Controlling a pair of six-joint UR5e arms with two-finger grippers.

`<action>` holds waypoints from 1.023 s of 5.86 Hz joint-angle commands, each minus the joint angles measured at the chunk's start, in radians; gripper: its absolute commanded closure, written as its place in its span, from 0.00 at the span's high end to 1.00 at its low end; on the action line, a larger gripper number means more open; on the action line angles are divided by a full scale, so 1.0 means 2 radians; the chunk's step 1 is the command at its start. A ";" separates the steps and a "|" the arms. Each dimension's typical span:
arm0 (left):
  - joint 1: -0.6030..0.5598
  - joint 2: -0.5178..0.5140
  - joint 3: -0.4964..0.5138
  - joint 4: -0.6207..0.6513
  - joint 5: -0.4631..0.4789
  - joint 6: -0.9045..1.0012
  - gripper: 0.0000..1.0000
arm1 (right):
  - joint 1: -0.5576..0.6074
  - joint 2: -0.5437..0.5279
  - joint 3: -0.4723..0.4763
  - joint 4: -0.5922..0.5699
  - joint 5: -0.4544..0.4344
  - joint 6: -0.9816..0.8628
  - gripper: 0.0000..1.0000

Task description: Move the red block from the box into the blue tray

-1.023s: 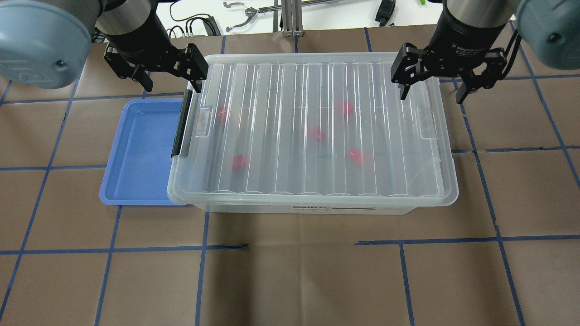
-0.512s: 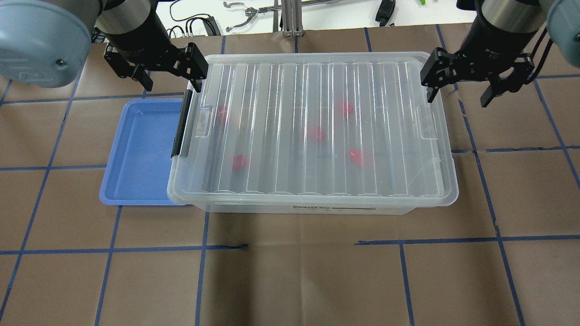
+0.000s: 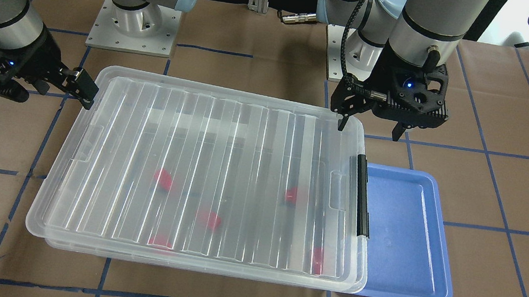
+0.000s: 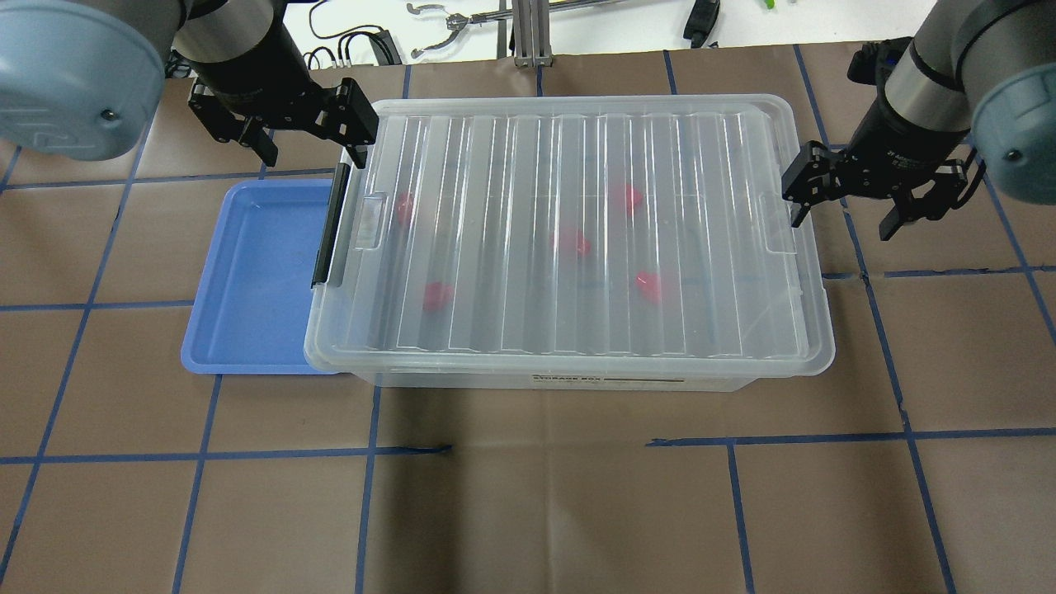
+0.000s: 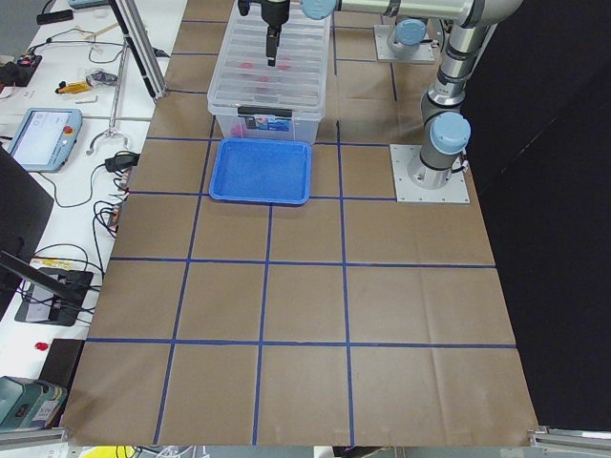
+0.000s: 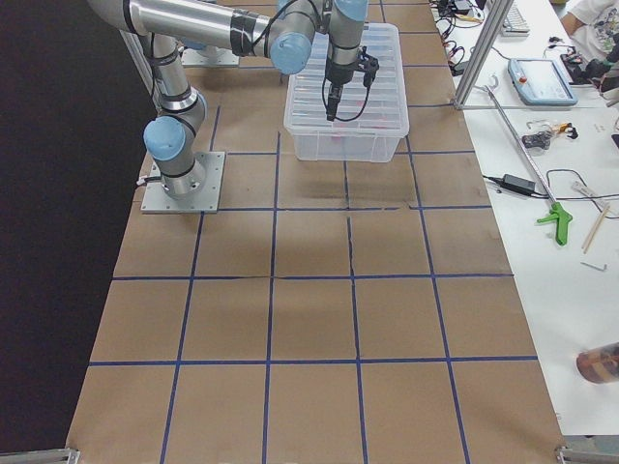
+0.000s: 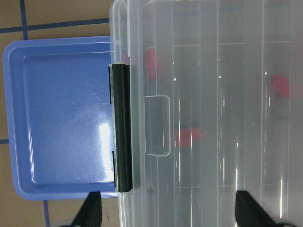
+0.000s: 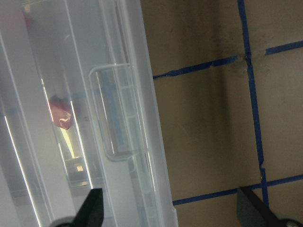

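The clear box [image 4: 511,165] lies mid-table with its ribbed lid on. Several red blocks show blurred through the lid, one [image 4: 571,242] near the middle. The blue tray [image 4: 256,272] lies empty at the box's left end, its edge under the box rim by the black clip handle [image 4: 328,235]. My left gripper [image 4: 312,153] is open and empty above the box's far left corner, one finger over the lid. My right gripper [image 4: 841,224] is open and empty at the box's right short end, one finger at the rim. The right wrist view shows the lid's end tab [image 8: 113,113].
Brown paper with blue tape lines [image 4: 528,450] covers the table around the box. The robot bases [image 3: 134,24] stand on its near side. Cables and tools [image 4: 445,25] lie on the white bench beyond the far edge.
My right gripper has moved right and nearer, from above the box's far right corner to beside its right short end. The left gripper, box, tray and blocks have not moved.
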 commanded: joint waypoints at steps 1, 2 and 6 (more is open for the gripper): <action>0.000 0.000 0.000 0.000 0.000 0.000 0.99 | -0.002 0.000 0.027 -0.034 -0.001 -0.004 1.00; 0.000 0.000 0.000 0.000 -0.001 0.000 0.99 | -0.002 0.002 0.031 -0.045 -0.002 -0.007 1.00; 0.000 0.001 -0.001 0.000 0.000 0.000 0.99 | -0.018 0.012 0.043 -0.063 -0.008 -0.070 1.00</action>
